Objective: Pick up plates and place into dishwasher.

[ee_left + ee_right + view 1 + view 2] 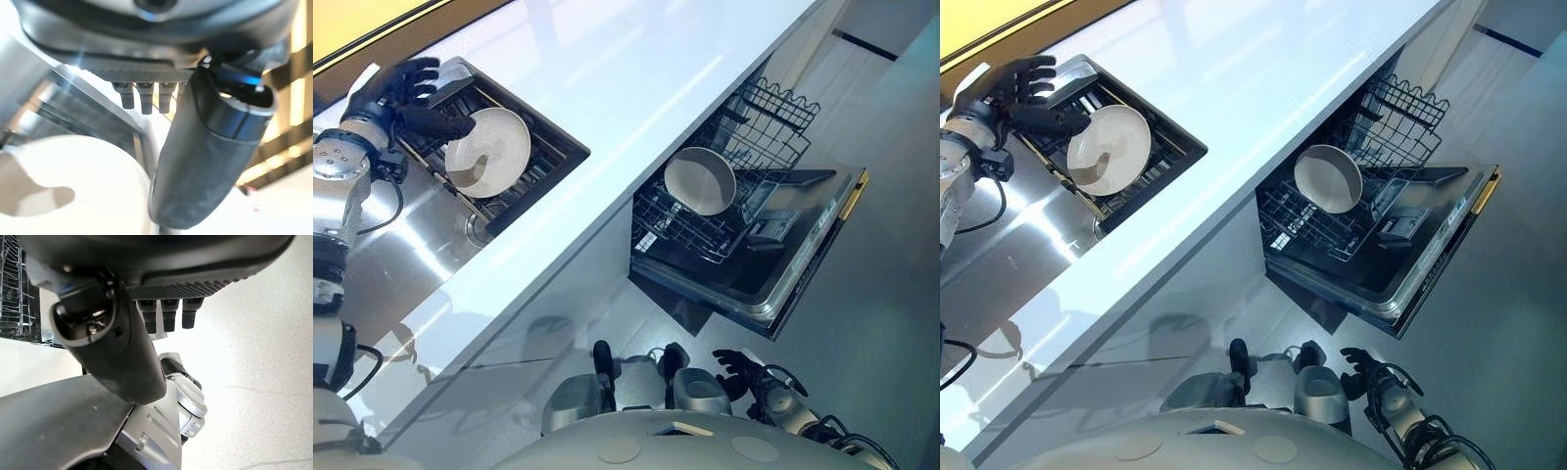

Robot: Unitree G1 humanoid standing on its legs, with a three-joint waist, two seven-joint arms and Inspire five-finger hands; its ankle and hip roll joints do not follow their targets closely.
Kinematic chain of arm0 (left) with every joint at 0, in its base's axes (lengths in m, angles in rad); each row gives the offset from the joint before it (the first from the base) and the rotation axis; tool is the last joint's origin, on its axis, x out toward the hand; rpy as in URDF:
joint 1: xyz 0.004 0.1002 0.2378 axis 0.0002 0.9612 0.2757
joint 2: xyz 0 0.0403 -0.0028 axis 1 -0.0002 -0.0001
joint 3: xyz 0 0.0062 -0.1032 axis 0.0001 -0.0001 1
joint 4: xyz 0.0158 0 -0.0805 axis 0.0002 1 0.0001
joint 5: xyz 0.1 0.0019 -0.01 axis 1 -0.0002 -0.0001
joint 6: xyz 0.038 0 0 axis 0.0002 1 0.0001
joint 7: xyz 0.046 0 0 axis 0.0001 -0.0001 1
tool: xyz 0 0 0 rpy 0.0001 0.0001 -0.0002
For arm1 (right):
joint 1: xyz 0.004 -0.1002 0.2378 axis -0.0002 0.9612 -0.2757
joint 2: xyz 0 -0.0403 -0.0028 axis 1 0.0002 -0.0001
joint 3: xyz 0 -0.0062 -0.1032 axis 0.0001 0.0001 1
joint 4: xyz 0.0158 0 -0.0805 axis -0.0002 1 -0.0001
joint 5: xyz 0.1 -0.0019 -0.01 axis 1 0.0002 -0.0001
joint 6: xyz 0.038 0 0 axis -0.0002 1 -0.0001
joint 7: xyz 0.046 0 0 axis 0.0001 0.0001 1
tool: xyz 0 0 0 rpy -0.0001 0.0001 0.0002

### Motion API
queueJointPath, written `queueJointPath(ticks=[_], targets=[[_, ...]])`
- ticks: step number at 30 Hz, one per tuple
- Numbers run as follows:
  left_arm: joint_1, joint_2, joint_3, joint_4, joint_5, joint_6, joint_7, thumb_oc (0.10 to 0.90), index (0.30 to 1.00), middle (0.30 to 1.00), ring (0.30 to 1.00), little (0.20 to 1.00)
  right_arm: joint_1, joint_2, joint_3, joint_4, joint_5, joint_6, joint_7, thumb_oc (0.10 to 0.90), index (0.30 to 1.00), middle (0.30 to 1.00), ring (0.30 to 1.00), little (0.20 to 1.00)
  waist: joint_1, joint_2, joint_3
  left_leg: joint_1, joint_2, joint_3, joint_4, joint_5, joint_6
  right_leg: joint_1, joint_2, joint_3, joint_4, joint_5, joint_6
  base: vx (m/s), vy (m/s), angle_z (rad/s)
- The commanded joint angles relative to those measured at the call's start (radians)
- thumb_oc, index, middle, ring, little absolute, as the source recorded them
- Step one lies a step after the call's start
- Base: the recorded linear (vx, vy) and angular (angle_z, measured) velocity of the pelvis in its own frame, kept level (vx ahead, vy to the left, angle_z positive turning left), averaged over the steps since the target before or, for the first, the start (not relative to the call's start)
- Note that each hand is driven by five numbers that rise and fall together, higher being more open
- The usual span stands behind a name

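1. Reaching over the sink (406,259), my left hand (399,93) sits at the far-left edge of a white plate (489,150); its thumb lies against the plate's rim, its fingers are spread and relaxed above it, and nothing is clamped.
2. I see that plate leaning tilted on the dark rack (540,157) set into the sink, with its right rim close to the rack's wall.
3. I read the left wrist view the same way: thumb (208,161) beside the plate's edge (88,171), fingertips straight past it.
4. I have the white countertop (636,108) running as a broad bare strip between the sink and the dishwasher.
5. I see the dishwasher door (803,259) dropped open and the lower basket (690,230) pulled out, with a second plate (700,180) lying face up in it; bare wire slots lie beside that plate.
6. I keep my right hand (739,370) low, over the floor (891,294) near the door's front edge, with its fingers loosely open and holding nothing.
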Motion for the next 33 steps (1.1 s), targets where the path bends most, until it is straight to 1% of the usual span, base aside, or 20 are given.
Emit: queueJointPath(ticks=[1, 3, 5, 11, 22, 27, 33], targets=[[-0.217, 0.082, 0.000, 0.066, 0.069, -0.074, 0.048, 0.800, 0.900, 0.900, 0.900, 0.900, 0.044, -0.014, 0.022, -0.040, 0.004, -0.017, 0.009, 0.800, 0.900, 0.900, 0.900, 0.900, -0.010, 0.028, -0.063, 0.024, -0.047, 0.028, 0.057, -0.154, 0.036, -0.120, -0.021, 0.030, 0.107, 0.070, 0.095, 0.05, 0.001, -0.03], [-0.236, 0.076, -0.019, 0.087, 0.088, -0.064, 0.060, 0.800, 0.900, 0.900, 0.900, 0.900, 0.044, -0.015, 0.025, -0.043, 0.011, -0.015, 0.009, 0.800, 0.900, 0.900, 0.900, 0.900, -0.014, 0.024, -0.055, 0.016, -0.048, 0.032, 0.067, -0.157, 0.039, -0.130, -0.020, 0.037, 0.112, 0.075, 0.096, 0.03, -0.002, -0.04], [-0.253, 0.069, -0.036, 0.101, 0.073, -0.058, 0.067, 0.800, 0.900, 0.900, 0.900, 0.900, 0.044, -0.014, 0.030, -0.037, 0.017, -0.021, 0.004, 0.800, 0.900, 0.900, 0.900, 0.900, -0.018, 0.020, -0.045, 0.005, -0.047, 0.036, 0.079, -0.161, 0.041, -0.138, -0.020, 0.042, 0.115, 0.079, 0.098, 0.02, -0.005, -0.05], [-0.281, 0.041, -0.052, 0.107, 0.075, -0.045, 0.095, 0.800, 0.900, 0.900, 0.900, 0.900, 0.031, -0.022, 0.036, -0.038, 0.031, -0.034, 0.002, 0.800, 0.900, 0.900, 0.900, 0.900, -0.026, 0.011, -0.015, -0.022, -0.046, 0.038, 0.094, -0.162, 0.042, -0.160, -0.014, 0.058, 0.107, 0.088, 0.099, 0.01, -0.002, -0.07], [-0.332, -0.002, -0.084, 0.135, 0.101, -0.050, 0.148, 0.800, 0.900, 0.900, 0.900, 0.900, 0.002, -0.028, 0.054, -0.047, 0.065, -0.041, -0.009, 0.800, 0.900, 0.900, 0.900, 0.900, -0.033, -0.004, 0.030, -0.079, -0.039, 0.051, 0.120, -0.158, 0.042, -0.198, -0.009, 0.074, 0.092, 0.100, 0.097, -0.01, -0.001, -0.04], [-0.353, -0.002, -0.096, 0.147, 0.090, -0.037, 0.162, 0.800, 0.900, 0.900, 0.900, 0.900, -0.003, -0.030, 0.056, -0.059, 0.084, -0.037, -0.012, 0.800, 0.900, 0.900, 0.900, 0.900, -0.035, -0.012, 0.046, -0.100, -0.037, 0.054, 0.135, -0.159, 0.045, -0.216, -0.009, 0.077, 0.095, 0.109, 0.098, 0.00, 0.000, -0.03], [-0.366, -0.003, -0.101, 0.172, 0.117, -0.031, 0.181, 0.800, 0.900, 0.900, 0.900, 0.900, -0.003, -0.032, 0.058, -0.066, 0.089, -0.038, -0.018, 0.800, 0.900, 0.900, 0.900, 0.900, -0.037, -0.020, 0.066, -0.126, -0.034, 0.054, 0.150, -0.157, 0.045, -0.232, -0.008, 0.085, 0.092, 0.115, 0.098, 0.00, 0.000, -0.01]])
